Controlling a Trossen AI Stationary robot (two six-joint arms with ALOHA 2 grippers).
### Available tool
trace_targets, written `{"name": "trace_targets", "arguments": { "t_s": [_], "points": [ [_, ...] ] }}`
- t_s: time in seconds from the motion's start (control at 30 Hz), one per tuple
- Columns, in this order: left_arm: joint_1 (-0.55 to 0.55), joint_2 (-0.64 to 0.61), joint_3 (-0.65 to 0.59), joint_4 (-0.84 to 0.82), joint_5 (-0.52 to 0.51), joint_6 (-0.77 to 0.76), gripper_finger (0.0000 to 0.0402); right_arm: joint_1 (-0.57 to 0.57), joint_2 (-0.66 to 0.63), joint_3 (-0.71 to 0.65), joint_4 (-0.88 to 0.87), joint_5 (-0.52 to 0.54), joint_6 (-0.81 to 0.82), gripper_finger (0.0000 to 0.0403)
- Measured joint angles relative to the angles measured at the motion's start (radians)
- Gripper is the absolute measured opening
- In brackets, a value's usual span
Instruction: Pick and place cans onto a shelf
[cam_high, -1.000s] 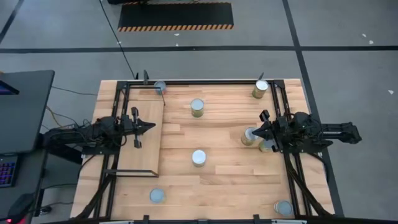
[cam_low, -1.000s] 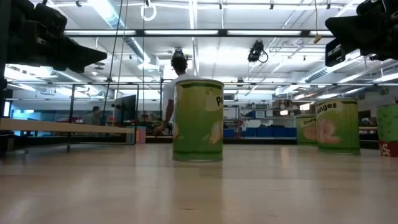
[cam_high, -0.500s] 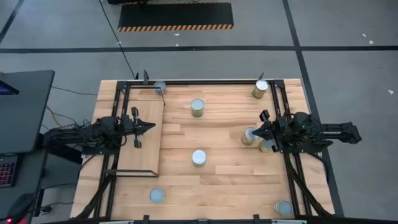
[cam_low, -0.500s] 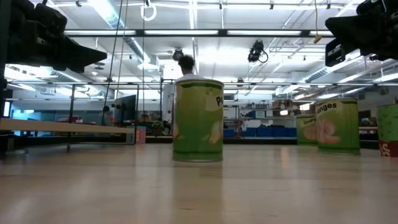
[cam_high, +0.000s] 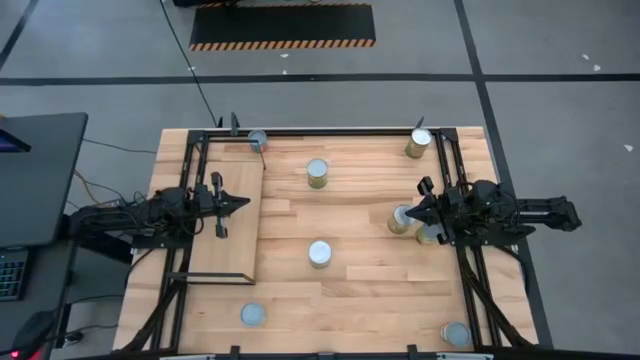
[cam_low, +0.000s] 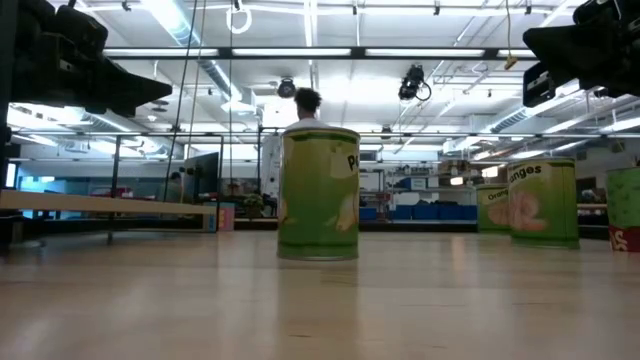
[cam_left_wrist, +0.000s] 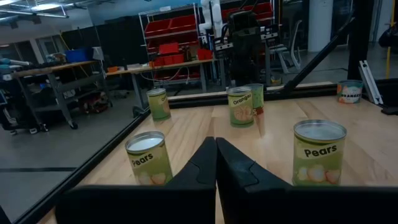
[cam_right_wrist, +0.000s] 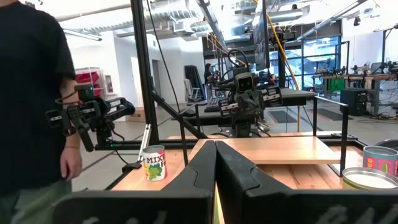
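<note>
Seen from above, left to right: the left gripper is hovering with its fingers pressed together and nothing between them, its tip lying over the shelf, a pale plywood board in a thin black frame occupying the left part of the table. No can is standing on the board. One silver-topped can is sitting at the far edge just beyond the shelf's corner, and another near the front edge just past the shelf's near corner. Two cans are standing upright in the open middle of the table, one farther back and one nearer the front, well apart, with bare wood around each; the nearer one is showing a green label in the low view. Farther right, the right gripper is also closed on nothing, its tip lying over a can, with a second can partly hidden under the arm. A yellow-sided can is standing at the far right corner and one more at the front right edge beside the black frame rail. A person is standing beside the table in the right wrist view.
</note>
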Motion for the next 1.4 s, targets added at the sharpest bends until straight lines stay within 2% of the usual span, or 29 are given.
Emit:
{"name": "trace_targets", "arguments": {
  "t_s": [0.67,0.73,0.9,1.03,1.17,1.27,1.4],
  "points": [
    [0.000,0.000,0.000,0.035,0.000,0.004,0.0005,0.000,0.000,0.000,0.000,0.000,0.000,0.0013],
    [-0.001,0.000,0.000,0.075,0.000,-0.062,0.0005,0.000,0.000,0.000,0.000,0.000,0.000,0.0013],
    [-0.001,0.000,0.000,0.218,-0.005,-0.371,0.0005,0.000,0.000,0.000,0.000,0.000,0.000,0.0013],
    [-0.001,0.000,0.000,0.382,-0.063,-0.458,0.0005,0.000,0.000,0.000,0.000,0.000,0.000,0.0013],
    [-0.001,0.000,0.000,0.523,-0.068,-0.600,0.0005,0.000,0.000,0.000,0.000,0.000,0.000,0.0013],
    [-0.001,-0.001,0.000,0.563,-0.072,-0.613,0.0005,0.000,0.000,0.000,0.000,0.000,0.000,0.0013],
    [-0.001,0.003,0.005,0.567,-0.139,-0.589,0.0005,0.000,0.000,0.000,0.000,0.000,0.000,0.0013]
  ]
}}
